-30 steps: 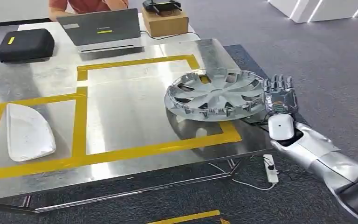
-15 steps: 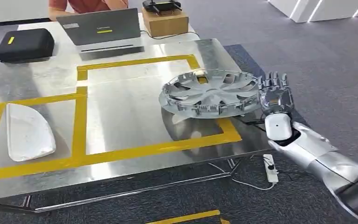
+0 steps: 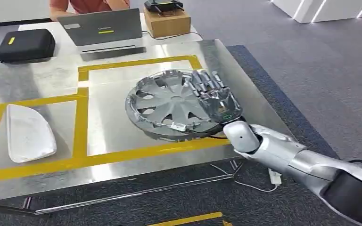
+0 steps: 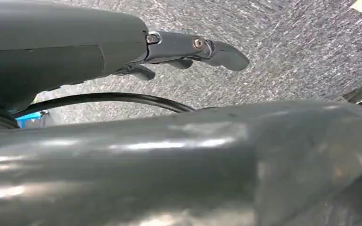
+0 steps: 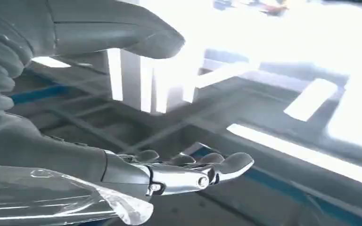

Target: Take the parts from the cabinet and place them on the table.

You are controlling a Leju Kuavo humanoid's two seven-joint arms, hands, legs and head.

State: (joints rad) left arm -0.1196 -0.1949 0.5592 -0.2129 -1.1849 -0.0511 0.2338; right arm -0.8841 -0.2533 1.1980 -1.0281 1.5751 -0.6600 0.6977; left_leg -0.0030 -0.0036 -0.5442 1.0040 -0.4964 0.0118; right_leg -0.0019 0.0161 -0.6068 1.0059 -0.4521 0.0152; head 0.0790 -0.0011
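Silver spoked hubcap (image 3: 172,104), round, on shiny steel table (image 3: 122,122)

Change over the last second: the right hand (image 3: 215,96) has swung inward from beyond the table's (image 3: 122,122) right edge to above its surface, carrying the wheel cover (image 3: 174,103) with it. The wheel cover now sits further left, inside the yellow tape outline (image 3: 141,153), tilted, its near rim apparently touching the tabletop.
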